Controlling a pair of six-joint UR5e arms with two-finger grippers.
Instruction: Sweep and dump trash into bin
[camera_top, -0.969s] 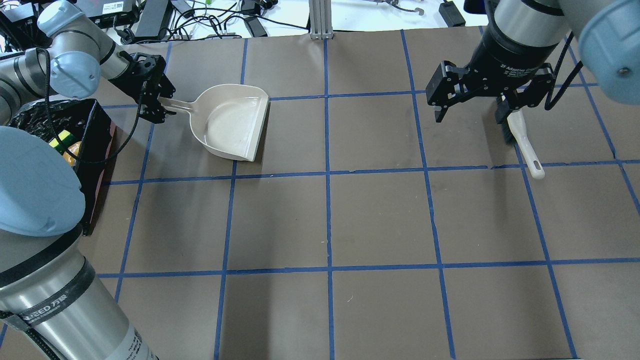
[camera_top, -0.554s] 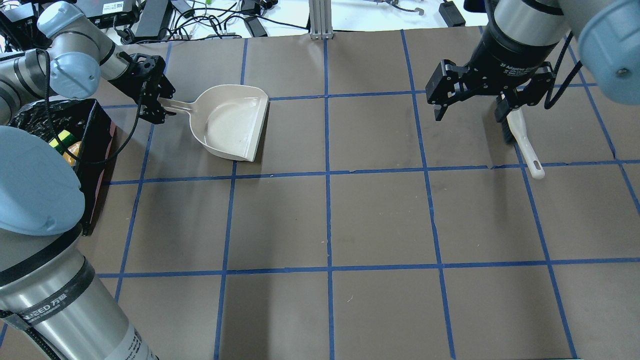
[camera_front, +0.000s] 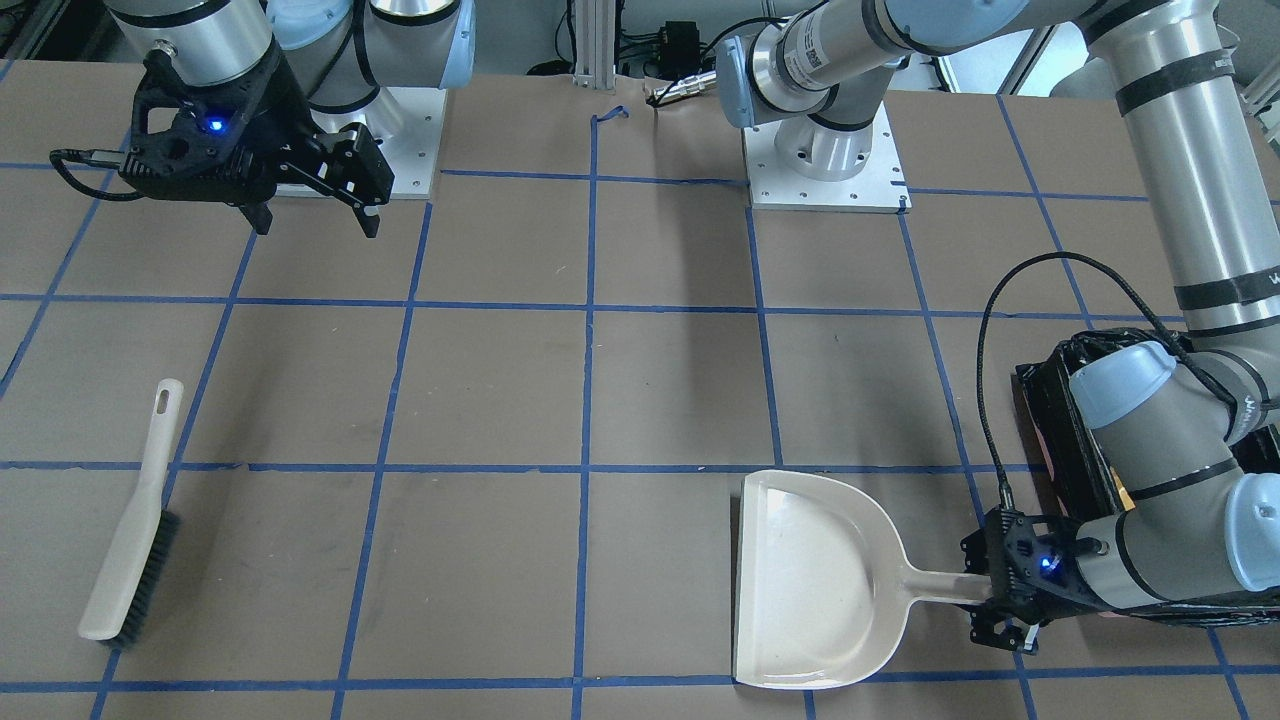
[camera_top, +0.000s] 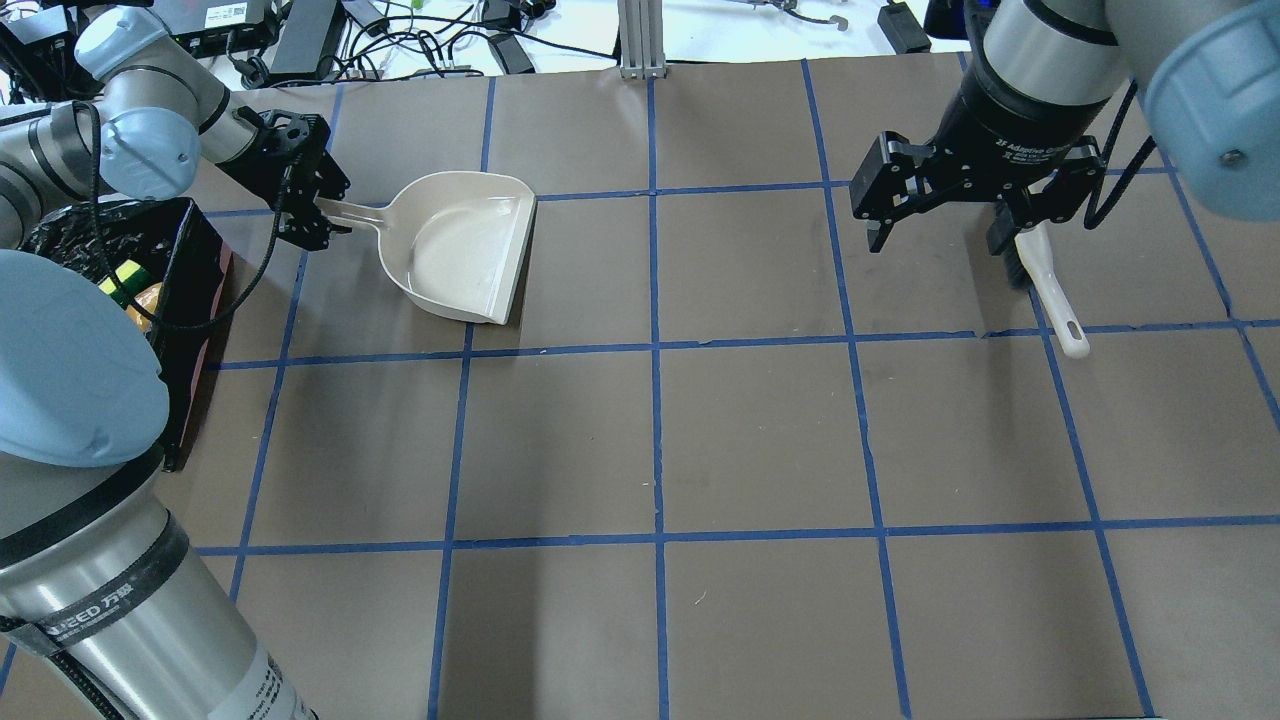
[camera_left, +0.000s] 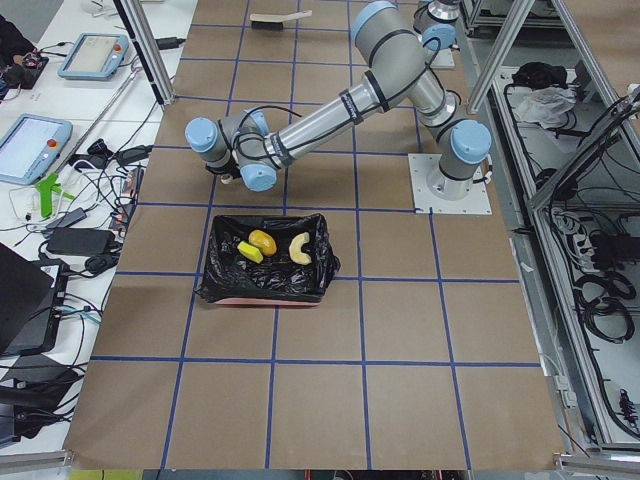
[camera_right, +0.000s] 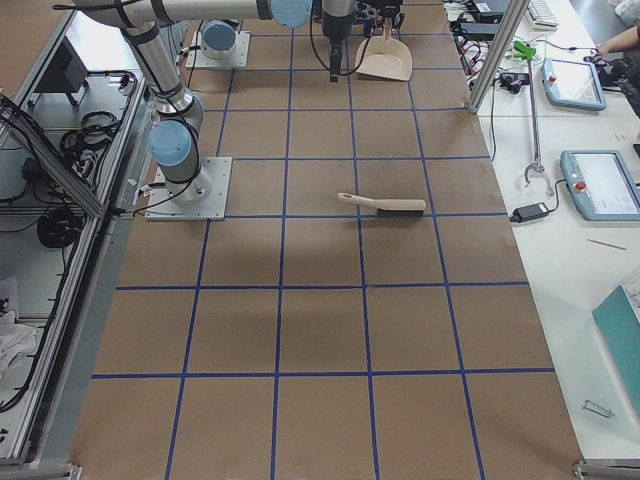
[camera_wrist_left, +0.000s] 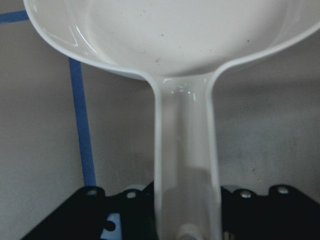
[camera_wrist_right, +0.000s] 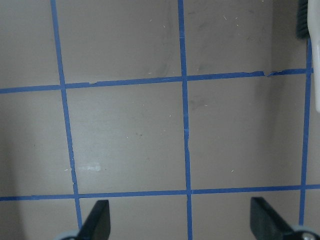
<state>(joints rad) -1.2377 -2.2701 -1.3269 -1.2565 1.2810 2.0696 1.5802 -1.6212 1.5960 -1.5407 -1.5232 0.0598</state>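
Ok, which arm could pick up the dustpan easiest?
Left. The left gripper is right at the handle of the dustpan, near the bin. The right gripper hangs open far off on the other side, by the brush.

Brown table (camera_top: 760, 440), blue tape grid (camera_top: 657, 345)

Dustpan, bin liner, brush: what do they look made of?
The dustpan: likely moulded beige plastic, glossy; highlights run along its rim.
The bin liner: thin black plastic film, crinkled and shiny.
The brush: off-white handle, probably hard plastic, smooth; dark bristles, fibre unclear.
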